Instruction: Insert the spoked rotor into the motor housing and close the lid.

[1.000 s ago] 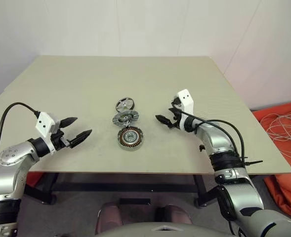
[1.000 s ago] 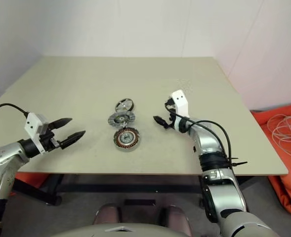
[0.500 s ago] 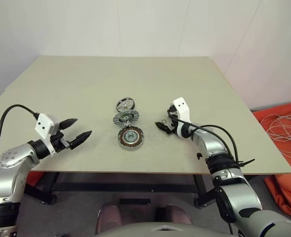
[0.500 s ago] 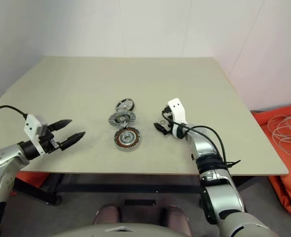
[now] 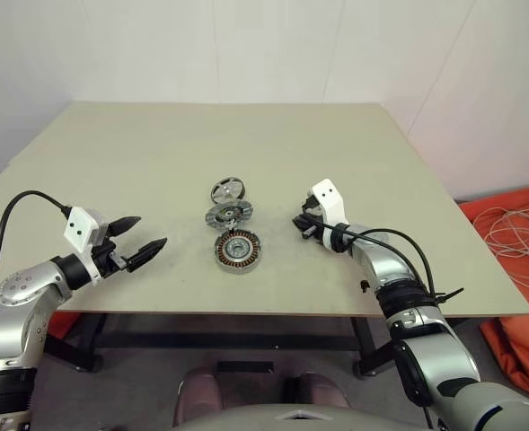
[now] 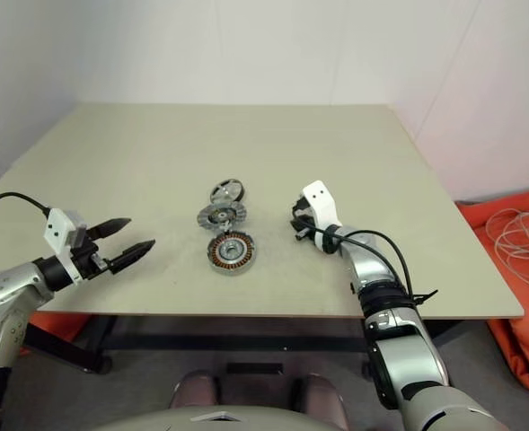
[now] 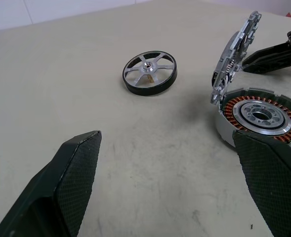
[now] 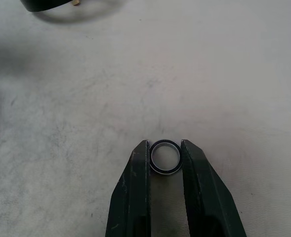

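— Where do the parts sit on the counter [image 5: 156, 153]?

— From my head camera, three of them line up in a short row near the middle. The spoked rotor [image 5: 227, 189] lies flat at the far end. The motor housing [image 5: 237, 250] is nearest me, open side up. Between them is the lid [image 5: 228, 215], just behind the housing.

— Is the lid lying flat?

— From above it looks so. My left wrist view tells otherwise: the lid [image 7: 235, 55] stands tilted on edge, its lower rim at the housing's [image 7: 260, 118] far rim, and the copper windings show plainly inside the cup. The rotor [image 7: 150, 73] lies apart from both, its silver spokes meeting at the hub.

— And your left end effector?

— My left end effector [image 5: 143, 241] hovers over the counter's near left edge, well apart from the parts, fingers spread wide.

— The right one?

— My right end effector [image 5: 302, 225] is down at the counter, right of the lid. From above I cannot make out what it has. My right wrist view shows it: the fingers [image 8: 135, 183] are clamped on a small dark ring [image 8: 164, 157] lying on the counter, one finger against each side.
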`<move>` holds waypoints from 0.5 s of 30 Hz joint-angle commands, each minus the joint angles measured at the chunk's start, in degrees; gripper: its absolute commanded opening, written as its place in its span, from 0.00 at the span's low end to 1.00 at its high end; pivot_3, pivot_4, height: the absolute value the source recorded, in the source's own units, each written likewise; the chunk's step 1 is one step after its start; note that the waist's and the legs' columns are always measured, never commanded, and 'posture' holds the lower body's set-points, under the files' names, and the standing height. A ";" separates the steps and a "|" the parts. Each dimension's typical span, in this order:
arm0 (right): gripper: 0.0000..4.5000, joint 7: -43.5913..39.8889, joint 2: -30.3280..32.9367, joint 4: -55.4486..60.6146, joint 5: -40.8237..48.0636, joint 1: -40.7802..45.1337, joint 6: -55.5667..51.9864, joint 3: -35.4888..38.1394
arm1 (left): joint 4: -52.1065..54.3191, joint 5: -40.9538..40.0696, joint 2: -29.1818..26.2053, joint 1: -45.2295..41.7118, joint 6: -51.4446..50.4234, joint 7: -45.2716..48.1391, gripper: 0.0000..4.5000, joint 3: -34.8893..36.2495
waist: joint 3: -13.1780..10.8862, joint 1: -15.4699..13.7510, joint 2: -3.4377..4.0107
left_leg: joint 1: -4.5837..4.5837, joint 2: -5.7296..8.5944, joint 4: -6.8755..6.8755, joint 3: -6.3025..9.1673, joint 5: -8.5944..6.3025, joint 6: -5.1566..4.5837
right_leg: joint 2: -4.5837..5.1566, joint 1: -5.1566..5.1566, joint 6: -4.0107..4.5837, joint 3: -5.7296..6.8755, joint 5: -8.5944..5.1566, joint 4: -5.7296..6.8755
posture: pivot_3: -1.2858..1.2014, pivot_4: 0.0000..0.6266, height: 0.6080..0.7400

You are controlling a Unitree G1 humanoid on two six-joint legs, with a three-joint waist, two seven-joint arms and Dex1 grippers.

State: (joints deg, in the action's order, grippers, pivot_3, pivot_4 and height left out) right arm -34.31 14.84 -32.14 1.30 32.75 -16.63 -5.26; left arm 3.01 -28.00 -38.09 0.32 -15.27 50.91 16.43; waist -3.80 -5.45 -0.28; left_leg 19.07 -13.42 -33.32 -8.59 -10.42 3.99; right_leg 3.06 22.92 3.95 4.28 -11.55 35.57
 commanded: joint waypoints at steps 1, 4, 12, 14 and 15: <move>0.13 -2.21 1.17 2.92 0.01 0.33 -0.01 -0.89 | 1.42 -0.75 -0.23 -0.67 0.62 0.12 1.00 1.31 | 0.00 -0.01 0.00 | 0.00 0.00 0.00 0.00 0.00 0.00 | 0.00 0.00 0.00 0.00 0.00 0.00 | 0.52 0.00 1.00; 0.13 -7.93 2.58 7.97 1.83 -0.09 -3.57 -2.46 | 1.42 -1.21 -0.33 -0.73 0.92 1.31 1.00 1.17 | 0.00 -0.03 0.00 | 0.02 0.00 0.00 0.00 0.00 0.00 | 0.00 0.00 0.00 0.00 0.00 0.00 | 0.52 0.00 1.00; 0.13 -22.77 8.69 22.65 6.78 0.04 -12.23 -6.38 | 2.30 -4.14 -0.87 -0.06 -0.88 4.08 1.00 1.73 | 0.00 -0.17 0.00 | 0.02 -0.01 0.03 0.00 -0.01 -0.02 | -0.01 -0.01 -0.01 0.01 0.00 -0.02 | 0.52 0.00 1.00; 0.13 -27.15 9.80 26.22 8.69 1.22 -13.24 -7.67 | 2.49 -4.02 -1.30 0.80 -0.82 4.99 1.00 1.69 | 0.00 -0.18 0.00 | 0.02 -0.01 0.03 0.00 -0.01 -0.02 | -0.01 -0.02 -0.01 0.02 -0.01 -0.04 | 0.52 0.00 1.00; 0.13 -28.81 9.97 27.68 9.44 1.97 -14.04 -8.44 | 2.55 -3.74 -1.57 1.54 -0.48 5.61 1.00 1.54 | 0.00 -0.17 0.00 | 0.02 -0.02 0.02 0.00 -0.01 -0.02 | -0.01 -0.01 -0.02 0.02 -0.01 -0.05 | 0.52 0.00 1.00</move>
State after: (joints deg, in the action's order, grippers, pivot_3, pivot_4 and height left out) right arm -59.80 24.36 -9.23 8.17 31.72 -29.74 -12.80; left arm 3.28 -31.19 -38.44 1.41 -16.29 55.29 16.56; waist -3.80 -5.62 -0.28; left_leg 19.08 -13.44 -33.30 -8.59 -10.43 3.97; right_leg 3.06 22.91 3.94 4.30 -11.56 35.51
